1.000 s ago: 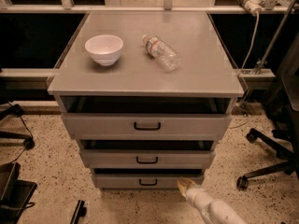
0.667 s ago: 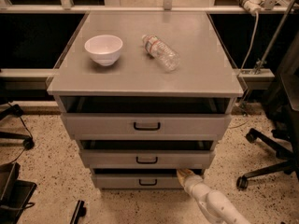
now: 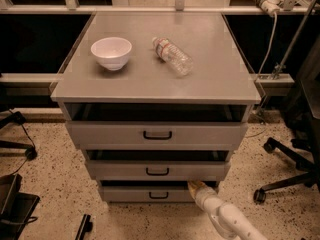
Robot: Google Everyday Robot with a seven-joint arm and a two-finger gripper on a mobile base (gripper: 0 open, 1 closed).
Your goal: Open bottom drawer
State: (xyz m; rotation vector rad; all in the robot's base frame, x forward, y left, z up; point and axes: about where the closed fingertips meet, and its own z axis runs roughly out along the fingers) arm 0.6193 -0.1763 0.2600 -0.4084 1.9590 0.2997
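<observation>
The grey metal cabinet [image 3: 155,84] has three drawers, each pulled out a little. The bottom drawer [image 3: 135,194] is the lowest and narrowest front, with a small black loop handle [image 3: 158,195]. My gripper [image 3: 195,185] comes in from the lower right on a white arm [image 3: 227,221]. Its tip sits at the top edge of the bottom drawer's front, right of the handle, just under the middle drawer [image 3: 157,170]. The top drawer [image 3: 157,135] is the widest.
A white bowl [image 3: 111,52] and a plastic bottle [image 3: 172,55] lying on its side rest on the cabinet top. Office chair bases stand at right [image 3: 280,169] and at left [image 3: 15,134]. Black objects [image 3: 15,209] lie on the speckled floor at lower left.
The gripper has moved forward, from just in front of the bottom drawer to the top edge of the bottom drawer's front.
</observation>
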